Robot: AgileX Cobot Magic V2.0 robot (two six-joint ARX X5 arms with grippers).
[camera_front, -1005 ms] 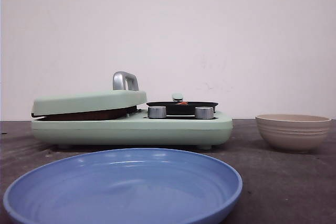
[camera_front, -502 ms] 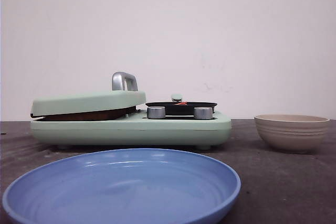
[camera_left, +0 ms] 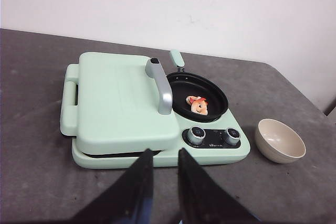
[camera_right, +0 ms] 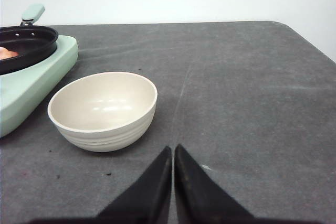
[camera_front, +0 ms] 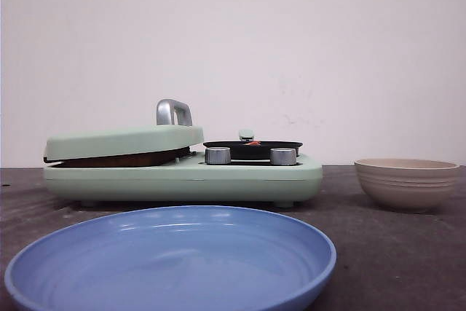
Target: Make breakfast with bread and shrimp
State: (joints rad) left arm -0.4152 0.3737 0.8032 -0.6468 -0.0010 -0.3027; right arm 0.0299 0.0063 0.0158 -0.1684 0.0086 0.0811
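Shrimp [camera_left: 198,105] lies in the black pan [camera_left: 210,90] ahead of the left jaws [camera_left: 163,169] and to their right, beyond the knobs [camera_left: 196,135], nearer this arm. Left jaws stand slightly parted and empty, right jaws [camera_right: 172,171] pressed together, empty, just in front of the bowl [camera_right: 102,109], to its right. Bread is hidden, probably under the closed lid [camera_left: 118,98], whose handle [camera_left: 160,85] stands between jaws and pan.

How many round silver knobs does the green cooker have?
2. Both knobs sit side by side on the black panel at the front of the green cooker, just in front of the black pan: one knob nearer the lid, the other knob nearer the beige bowl.
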